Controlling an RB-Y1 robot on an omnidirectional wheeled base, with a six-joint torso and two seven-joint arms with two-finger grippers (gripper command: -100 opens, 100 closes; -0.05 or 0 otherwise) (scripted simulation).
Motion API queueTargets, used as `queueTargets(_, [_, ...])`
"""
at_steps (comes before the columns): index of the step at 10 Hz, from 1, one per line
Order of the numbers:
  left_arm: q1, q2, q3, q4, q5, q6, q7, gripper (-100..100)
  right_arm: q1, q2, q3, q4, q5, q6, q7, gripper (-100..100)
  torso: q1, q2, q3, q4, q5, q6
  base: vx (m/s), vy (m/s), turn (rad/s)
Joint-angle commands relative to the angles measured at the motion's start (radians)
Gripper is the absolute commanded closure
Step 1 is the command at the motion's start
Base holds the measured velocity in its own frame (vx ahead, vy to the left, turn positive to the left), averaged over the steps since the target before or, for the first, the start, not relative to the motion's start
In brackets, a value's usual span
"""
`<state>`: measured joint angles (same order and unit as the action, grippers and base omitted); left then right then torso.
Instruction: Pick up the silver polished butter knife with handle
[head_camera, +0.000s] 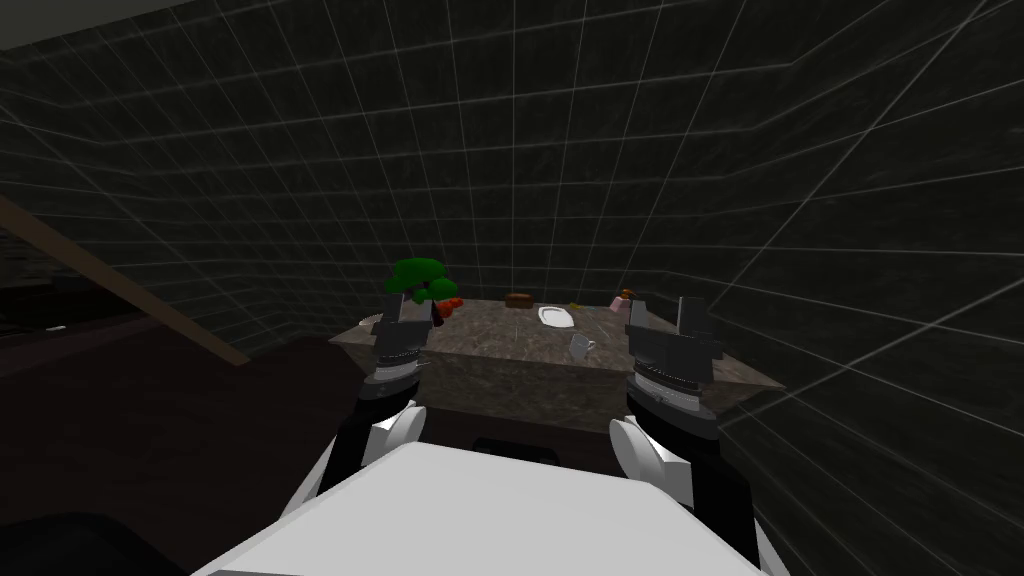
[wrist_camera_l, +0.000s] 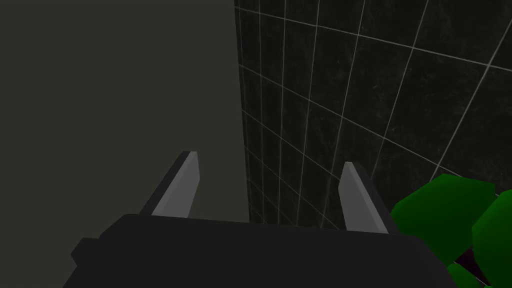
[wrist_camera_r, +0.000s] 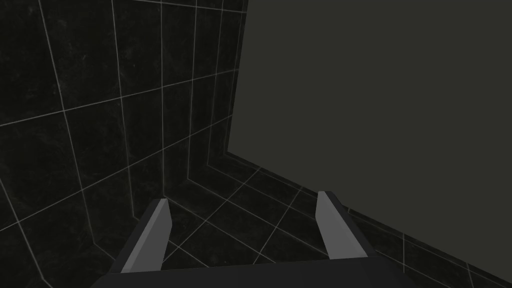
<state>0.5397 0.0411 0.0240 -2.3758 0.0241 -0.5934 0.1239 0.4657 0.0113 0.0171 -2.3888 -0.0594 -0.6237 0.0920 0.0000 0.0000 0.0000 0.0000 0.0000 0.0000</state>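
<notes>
Left gripper (head_camera: 408, 302) and right gripper (head_camera: 664, 305) are raised before the table (head_camera: 500, 350). Each has its blades spread and holds nothing. The butter knife is too small to make out on the mottled stone top, so its heading and long axis cannot be told. A white dish (head_camera: 556, 317) and a cup (head_camera: 580, 346) sit mid-table, nearer the right gripper. A green plant (head_camera: 420, 275) stands toward the far left corner.

Mottled counter (head_camera: 500, 345) — green plant (head_camera: 420, 275), white dish (head_camera: 556, 317), small cup (head_camera: 580, 346).
</notes>
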Motion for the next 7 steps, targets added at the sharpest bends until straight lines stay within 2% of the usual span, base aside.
queueTargets(1, [-0.013,0.034,0.008,0.017,0.007,0.026,0.021,-100,0.0,0.0,0.0,0.0,0.0,0.0,0.0,0,0.0,0.0,0.0,0.0,0.0,0.0,0.002,-0.022,-0.027])
queueTargets(4, [-0.043,0.071,0.027,0.054,0.022,0.087,0.07,-100,0.0,0.0,0.0,0.0,0.0,0.0,0.0,0,-0.003,-0.001,-0.001,0.0,-0.001,0.0,0.015,-0.046,-0.028])
queueTargets(7, [-0.086,0.094,0.053,0.105,0.045,0.168,0.14,-100,0.0,0.0,0.0,0.0,0.0,0.0,0.0,0,-0.004,-0.002,-0.001,0.0,-0.001,0.0,0.018,-0.063,-0.039])
